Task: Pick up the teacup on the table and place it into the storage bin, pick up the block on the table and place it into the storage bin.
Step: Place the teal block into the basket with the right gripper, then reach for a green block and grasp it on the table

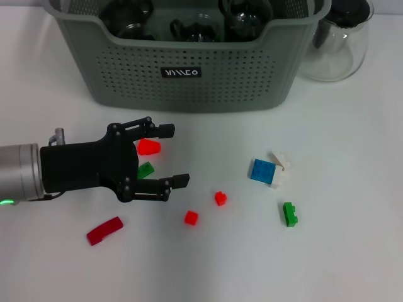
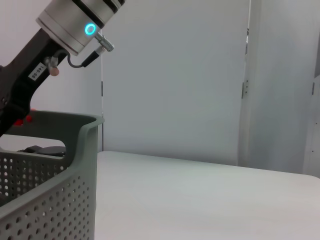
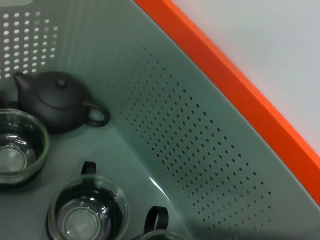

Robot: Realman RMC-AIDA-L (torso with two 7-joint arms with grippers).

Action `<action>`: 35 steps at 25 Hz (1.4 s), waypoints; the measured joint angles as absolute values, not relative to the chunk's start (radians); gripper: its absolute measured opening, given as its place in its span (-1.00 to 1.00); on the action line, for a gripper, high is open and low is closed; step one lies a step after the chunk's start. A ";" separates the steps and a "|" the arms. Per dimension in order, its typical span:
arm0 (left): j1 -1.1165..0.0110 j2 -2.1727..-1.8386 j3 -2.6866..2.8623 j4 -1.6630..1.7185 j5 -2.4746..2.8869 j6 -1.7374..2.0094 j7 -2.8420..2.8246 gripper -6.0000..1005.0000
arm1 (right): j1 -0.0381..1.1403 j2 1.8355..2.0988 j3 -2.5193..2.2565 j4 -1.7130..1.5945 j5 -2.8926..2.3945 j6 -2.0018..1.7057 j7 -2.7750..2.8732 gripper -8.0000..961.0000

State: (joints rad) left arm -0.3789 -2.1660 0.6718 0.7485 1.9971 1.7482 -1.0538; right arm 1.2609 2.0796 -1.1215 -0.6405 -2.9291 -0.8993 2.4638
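Below the spread fingers of the left hand, a red block rests on the tabletop.

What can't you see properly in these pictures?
- Head view: the large grey-green perforated storage bin is cut off by the top edge; its dark contents blur together.
- Head view: the small green block is partly hidden behind the open left gripper.
- The right gripper appears only partly, in the left wrist view.

Unreadable white lettering on bin label
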 joint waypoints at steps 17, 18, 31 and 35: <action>-0.379 -2.164 0.670 0.756 2.005 1.760 -1.072 0.77 | 1.106 2.085 -1.125 -1.151 -2.678 -1.188 2.404 0.53; -0.379 -2.163 0.670 0.756 2.006 1.761 -1.072 0.77 | 1.081 2.079 -1.124 -1.205 -2.632 -1.232 2.397 0.53; -0.375 -2.156 0.670 0.758 2.017 1.768 -1.073 0.77 | 0.754 2.011 -1.047 -1.532 -2.124 -1.921 2.226 0.51; -0.374 -2.155 0.670 0.758 2.023 1.765 -1.071 0.77 | 0.702 2.020 -1.148 -1.507 -2.215 -1.981 2.201 0.50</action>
State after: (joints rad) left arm -0.3744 -2.1555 0.6702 0.7579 2.0225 1.7645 -1.0715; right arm 0.7017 2.0203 -1.1485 -1.5071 -2.2154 -1.9807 2.2014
